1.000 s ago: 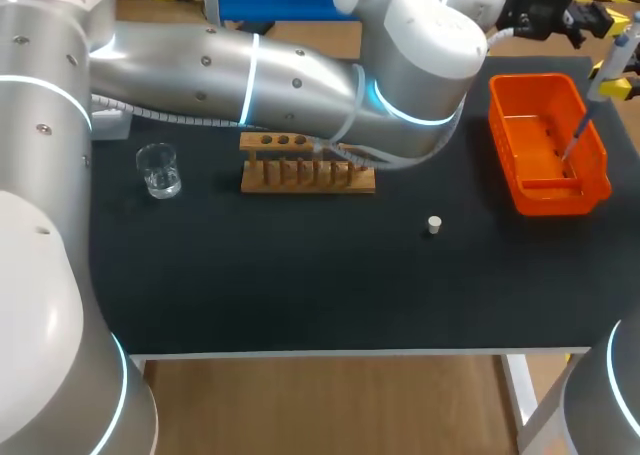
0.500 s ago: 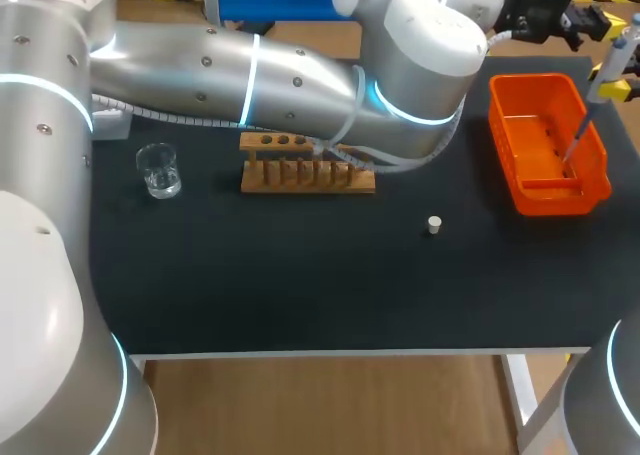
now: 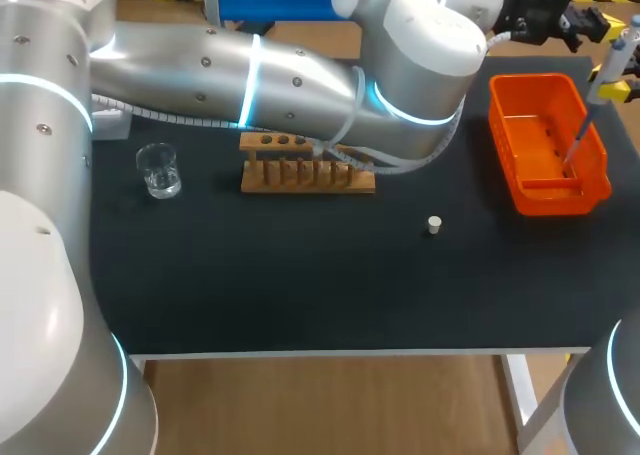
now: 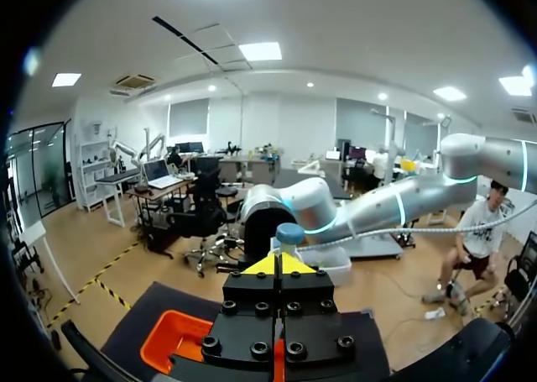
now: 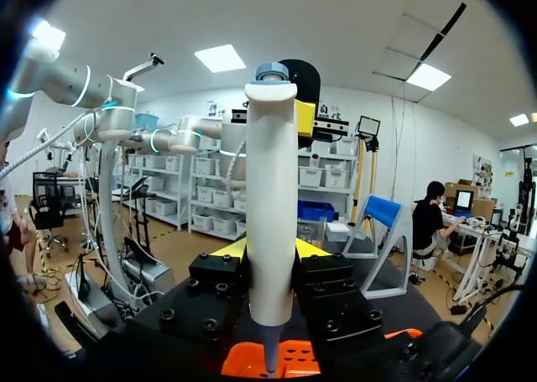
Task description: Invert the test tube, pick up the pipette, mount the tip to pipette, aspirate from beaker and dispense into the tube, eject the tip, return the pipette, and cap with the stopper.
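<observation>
- Nearest the counter's [image 3: 300, 295] front edge, the small white stopper [image 3: 433, 225] stood alone, well apart from everything else.
- Further back, the wooden rack [image 3: 305, 175] sat mid-counter, with the glass beaker [image 3: 158, 170] off to its left.
- At the far right lay the orange bin [image 3: 560, 197], and the pipette's slender lower end [image 3: 575, 140] reached down inside it.
- The right pincer [image 5: 270, 252] was clenched on the pipette [image 5: 271, 189], a yellow tip on each side of the white body. Its long axis ran nearly upright, the blue knob uppermost and the narrow end down over the bin.
- The left arm [image 3: 300, 75] stretched across from the left to the pipette's top. Its pincer [image 4: 284, 264] looked clenched on nothing, with the blue knob [image 4: 290, 233] just ahead of its yellow tips.
- Judged from this, tip ejection was the step in hand. It turned on the left pincer, the only free one and the one beside the pipette's head, pressing along the pipette's axis.
- Whether a tip remained on the shaft was too fine to tell.
</observation>
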Tool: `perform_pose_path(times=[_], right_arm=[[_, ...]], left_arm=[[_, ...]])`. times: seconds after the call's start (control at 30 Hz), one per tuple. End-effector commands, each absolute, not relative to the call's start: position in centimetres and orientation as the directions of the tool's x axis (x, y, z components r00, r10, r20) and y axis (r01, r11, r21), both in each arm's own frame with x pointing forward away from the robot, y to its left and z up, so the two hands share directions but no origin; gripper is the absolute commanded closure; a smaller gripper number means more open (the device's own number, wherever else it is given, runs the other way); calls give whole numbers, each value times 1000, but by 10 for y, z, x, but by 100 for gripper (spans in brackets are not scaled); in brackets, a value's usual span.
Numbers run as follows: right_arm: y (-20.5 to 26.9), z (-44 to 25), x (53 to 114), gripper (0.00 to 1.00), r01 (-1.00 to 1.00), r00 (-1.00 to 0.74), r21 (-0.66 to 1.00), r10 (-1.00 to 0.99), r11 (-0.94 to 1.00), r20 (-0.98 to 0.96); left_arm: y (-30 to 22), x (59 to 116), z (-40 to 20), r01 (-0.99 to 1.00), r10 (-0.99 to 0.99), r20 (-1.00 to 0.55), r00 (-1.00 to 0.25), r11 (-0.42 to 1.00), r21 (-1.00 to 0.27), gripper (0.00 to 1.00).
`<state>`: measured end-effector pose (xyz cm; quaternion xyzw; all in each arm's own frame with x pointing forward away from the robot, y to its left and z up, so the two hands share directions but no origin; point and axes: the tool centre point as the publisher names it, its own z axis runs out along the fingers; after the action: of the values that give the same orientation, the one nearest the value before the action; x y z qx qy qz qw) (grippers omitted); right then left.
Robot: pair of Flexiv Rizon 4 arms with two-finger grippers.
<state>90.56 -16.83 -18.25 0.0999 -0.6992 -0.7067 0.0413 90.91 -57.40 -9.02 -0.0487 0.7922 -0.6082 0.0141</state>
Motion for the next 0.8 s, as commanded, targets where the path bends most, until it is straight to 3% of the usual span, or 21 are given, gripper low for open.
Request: perform_pose_path(times=[0.03,0.8], right_arm=[[-168,-177,907,100,-82,-976,996,-202,-17,-84],[-168,-177,907,100,-82,-976,996,-202,-17,-84]], left_arm=[[-576,910,-103,-53,-97,39,-995,142,-988,100],[-576,911,-108,-55,-95,42,-995,143,-988,100]])
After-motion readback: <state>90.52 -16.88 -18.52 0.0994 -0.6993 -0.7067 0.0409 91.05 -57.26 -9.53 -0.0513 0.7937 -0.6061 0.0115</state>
